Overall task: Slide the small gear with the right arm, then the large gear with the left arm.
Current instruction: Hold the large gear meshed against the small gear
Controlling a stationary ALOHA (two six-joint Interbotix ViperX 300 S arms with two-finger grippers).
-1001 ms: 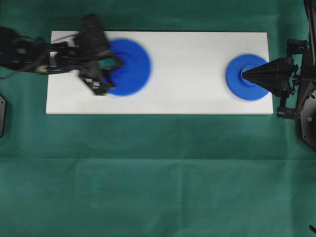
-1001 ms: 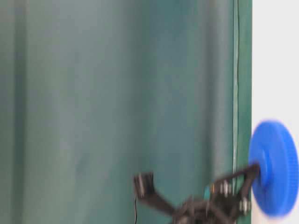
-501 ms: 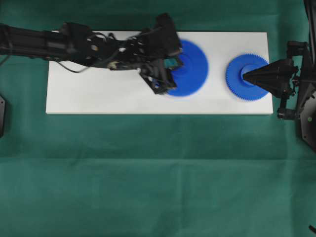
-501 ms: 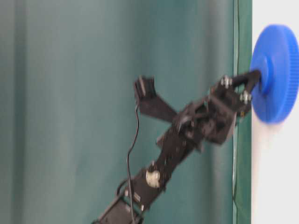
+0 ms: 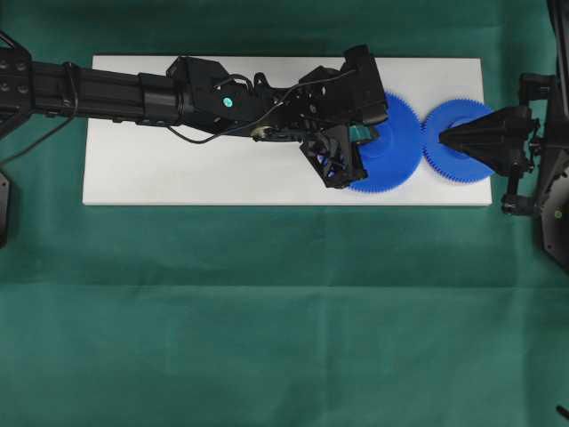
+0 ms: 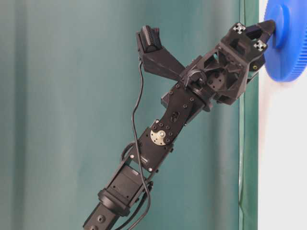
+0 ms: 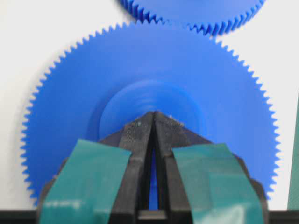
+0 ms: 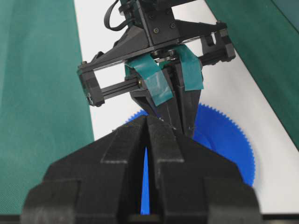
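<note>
A green cloth covers the table, and on it lies a long white board that carries both gears at its right-hand end in the overhead view. The left arm, marked with a teal dot, stretches along the board from the left edge of that view, its gripper pressed tip-down on the raised hub of the large gear; the left wrist view shows its two fingers drawn together to a point with only a thin slit between them, clamped on nothing. The right arm reaches in from the right edge of the overhead view, its pointed gripper resting over the hub of the small gear, fingers likewise closed tip to tip in the right wrist view, gripping nothing. The large gear sits just left of the small one, their toothed rims touching or all but touching; whether the teeth actually mesh is too fine to tell. Judged from this layout, the task looks close to finished: the small gear lies near the board's right end and the large gear has been brought up against it. What appears to remain is at most a last nudge to seat the teeth, then lifting both grippers clear.
</note>
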